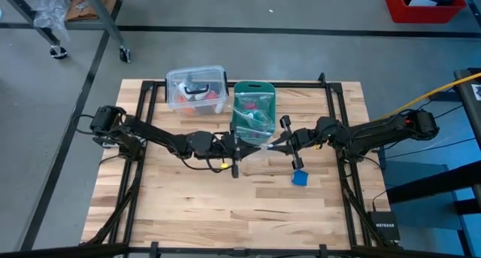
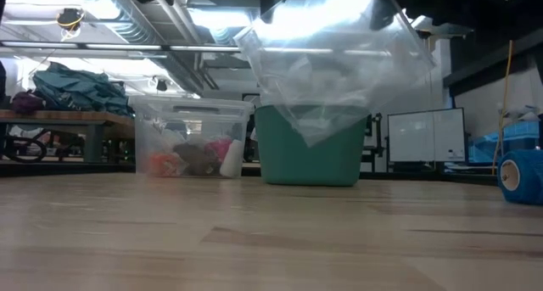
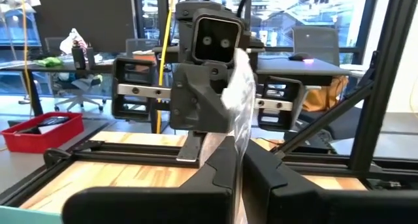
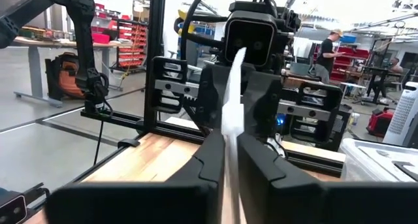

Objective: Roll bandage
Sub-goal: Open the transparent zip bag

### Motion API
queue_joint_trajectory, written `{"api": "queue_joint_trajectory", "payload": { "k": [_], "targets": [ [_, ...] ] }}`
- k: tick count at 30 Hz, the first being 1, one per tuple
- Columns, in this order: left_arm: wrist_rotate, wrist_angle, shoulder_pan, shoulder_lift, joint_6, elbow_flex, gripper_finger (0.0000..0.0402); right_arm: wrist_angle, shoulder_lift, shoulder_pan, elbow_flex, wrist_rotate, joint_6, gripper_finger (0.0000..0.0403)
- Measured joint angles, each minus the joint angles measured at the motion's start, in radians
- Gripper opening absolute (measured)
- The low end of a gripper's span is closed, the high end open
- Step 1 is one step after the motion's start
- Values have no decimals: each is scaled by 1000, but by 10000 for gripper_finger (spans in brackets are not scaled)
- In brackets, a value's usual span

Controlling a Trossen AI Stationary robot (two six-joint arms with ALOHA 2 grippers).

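Grippers: left [image 1: 235, 147], right [image 1: 272, 144] both pinch plastic bag [image 2: 327, 66]; bandage [image 1: 300, 177] on table.

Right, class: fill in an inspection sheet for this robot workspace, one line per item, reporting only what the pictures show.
Surface: wooden table, light planks, black frame rails.
Job's things: bandage, a small blue roll, lying on the table near the right arm, not held.
Clutter: clear plastic bag held up between both grippers; teal basket; clear lidded box with mixed items.
Grippers: left gripper and right gripper each shut on a bag edge.
Cables: yellow cable beside the right arm.
Surroundings: red bin on the floor; a person far behind.
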Motion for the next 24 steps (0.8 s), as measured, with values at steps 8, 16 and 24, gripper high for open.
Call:
{"api": "queue_joint_trajectory", "payload": {
  "k": [8, 16, 24],
  "targets": [
    [1, -9, -22, 0, -67, 0, 1, 1, 0, 0, 0, 0, 1, 85],
    [0, -49, -24, 0, -51, 0, 0, 1, 0, 0, 0, 0, 85, 92],
    [0, -69, -24, -2, -51, 0, 0, 0, 0, 0, 0, -26, 95, 92]
  ]
}}
